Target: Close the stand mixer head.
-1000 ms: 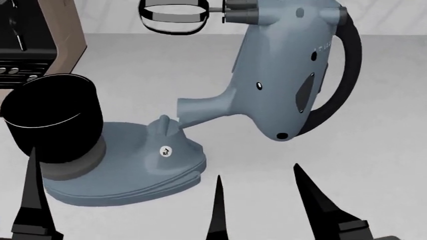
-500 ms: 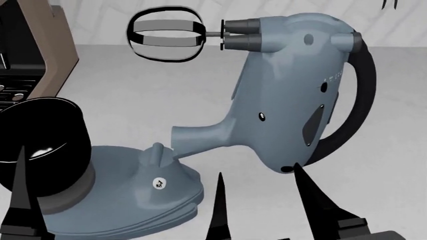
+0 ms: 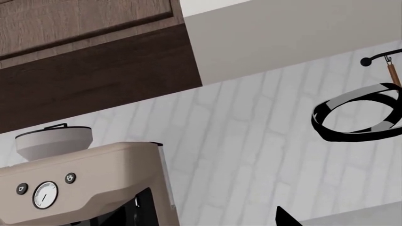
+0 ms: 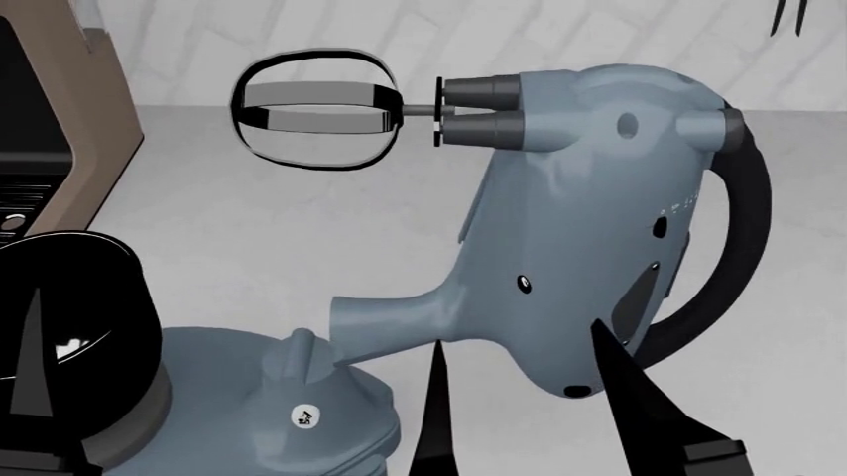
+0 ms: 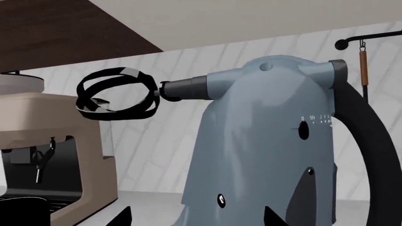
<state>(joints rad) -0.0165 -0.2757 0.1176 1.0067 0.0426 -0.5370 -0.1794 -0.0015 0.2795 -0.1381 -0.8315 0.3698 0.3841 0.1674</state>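
Note:
The stand mixer head (image 4: 582, 228) is a bulbous blue-grey body, tilted up and back on its narrow neck (image 4: 391, 322). Its black handle (image 4: 741, 238) curves down the right side. Its loop beater (image 4: 315, 109) points left, high above the flat base (image 4: 311, 421) and the black bowl (image 4: 86, 297). My right gripper (image 4: 517, 342) is open, with its fingers close under the head's lower end; I cannot tell if they touch. The right wrist view shows the head (image 5: 264, 141) close ahead. My left gripper (image 3: 204, 220) is open and empty by the bowl, one finger (image 4: 34, 347) showing.
A beige coffee machine (image 3: 82, 179) stands at the left of the counter and also shows in the head view (image 4: 93, 149). A dark wooden cabinet (image 3: 88, 56) hangs above it. A utensil rail with a hook (image 5: 361, 52) is on the white brick wall behind the mixer.
The head view has shifted, so the mixer sits lower and larger in it. The right gripper's fingers now overlap the mixer head's lower end. The head stays tilted up.

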